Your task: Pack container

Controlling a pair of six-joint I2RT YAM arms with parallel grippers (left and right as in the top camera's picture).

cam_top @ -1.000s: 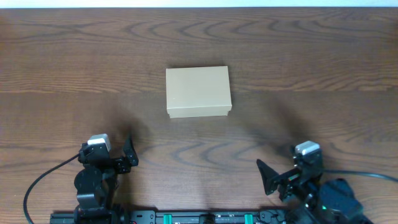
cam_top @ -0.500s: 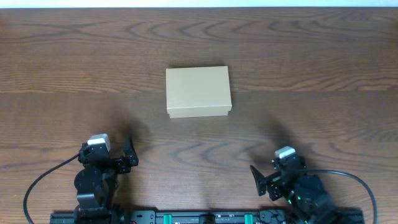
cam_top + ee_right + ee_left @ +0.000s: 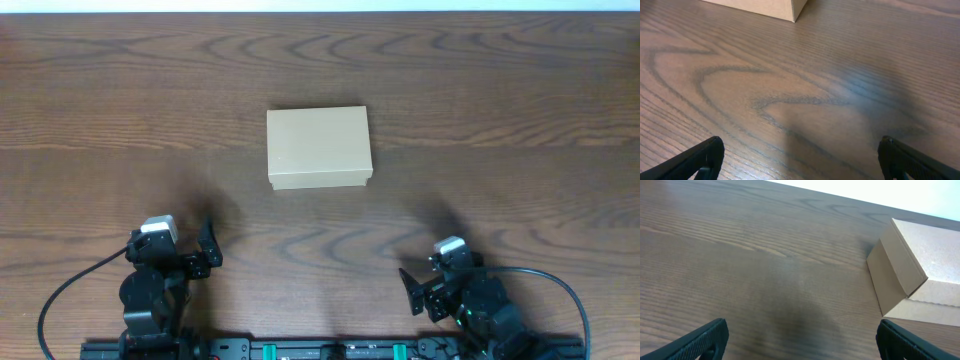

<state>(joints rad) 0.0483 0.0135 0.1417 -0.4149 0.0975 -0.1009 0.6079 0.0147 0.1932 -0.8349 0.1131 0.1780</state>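
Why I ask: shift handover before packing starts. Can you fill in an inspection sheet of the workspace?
surface: dark wood-grain table, no marks seen.
job's things: container, tan cardboard, lid shut, mid-table, touched by neither tool.
clutter: nothing seen.
grippers: left tool and right tool both open, empty, near the front edge.
cables: black left cable loops beside the left arm; black right cable curves from the right arm.
surroundings: pale strip beyond the far edge; mounting rail at the front.
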